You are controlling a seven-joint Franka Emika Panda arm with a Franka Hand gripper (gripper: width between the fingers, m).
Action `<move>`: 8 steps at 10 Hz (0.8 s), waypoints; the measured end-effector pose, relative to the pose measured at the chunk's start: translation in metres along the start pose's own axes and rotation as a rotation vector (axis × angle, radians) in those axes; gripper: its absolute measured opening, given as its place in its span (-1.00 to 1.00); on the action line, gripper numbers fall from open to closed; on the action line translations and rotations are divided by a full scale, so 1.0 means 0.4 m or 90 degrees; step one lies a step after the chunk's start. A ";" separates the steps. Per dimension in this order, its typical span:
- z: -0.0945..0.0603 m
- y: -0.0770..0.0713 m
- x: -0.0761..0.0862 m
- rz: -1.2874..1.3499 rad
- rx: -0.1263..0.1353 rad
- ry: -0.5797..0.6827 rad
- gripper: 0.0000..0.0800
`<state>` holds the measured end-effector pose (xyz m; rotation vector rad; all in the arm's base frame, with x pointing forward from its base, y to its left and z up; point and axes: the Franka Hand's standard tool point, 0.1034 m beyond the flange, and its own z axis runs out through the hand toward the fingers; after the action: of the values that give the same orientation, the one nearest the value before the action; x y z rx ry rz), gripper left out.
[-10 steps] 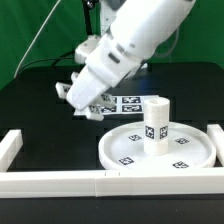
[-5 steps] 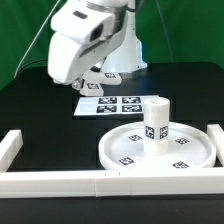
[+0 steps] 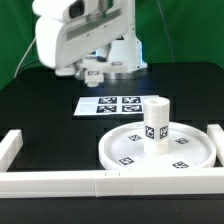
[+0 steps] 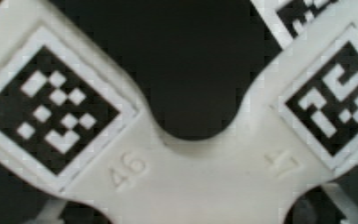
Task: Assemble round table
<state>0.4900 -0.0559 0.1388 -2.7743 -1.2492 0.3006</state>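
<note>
The white round disc [image 3: 113,152] with tags lies at the exterior view's right front. The short cylindrical leg [image 3: 156,120] stands upright on its hub. My gripper [image 3: 92,73] hangs above the table at the back left, well away from the disc. It is shut on the cross-shaped base [image 4: 194,165]. In the wrist view the base fills the picture, with a tagged arm on each side, and my fingers are almost wholly hidden behind it. In the exterior view only a small part of the base [image 3: 94,71] shows under my hand.
The marker board [image 3: 112,105] lies flat on the black table between my gripper and the disc. The long white rail frame [image 3: 60,180] runs along the front, with upright ends at the left [image 3: 10,146] and right [image 3: 213,135]. The arm's pedestal [image 3: 125,58] stands behind.
My arm has swung up and toward the exterior view's left, away from the marker board, carrying the cross-shaped base with it. The disc and leg have not moved.
</note>
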 end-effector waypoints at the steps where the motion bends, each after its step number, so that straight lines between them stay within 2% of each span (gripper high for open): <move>1: -0.011 0.013 0.001 -0.015 -0.006 -0.015 0.13; 5: -0.004 0.007 0.005 0.017 0.000 -0.012 0.13; 8: -0.041 -0.002 0.138 0.223 0.017 0.029 0.13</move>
<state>0.5288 -0.0140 0.1470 -2.9464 -0.7383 0.2707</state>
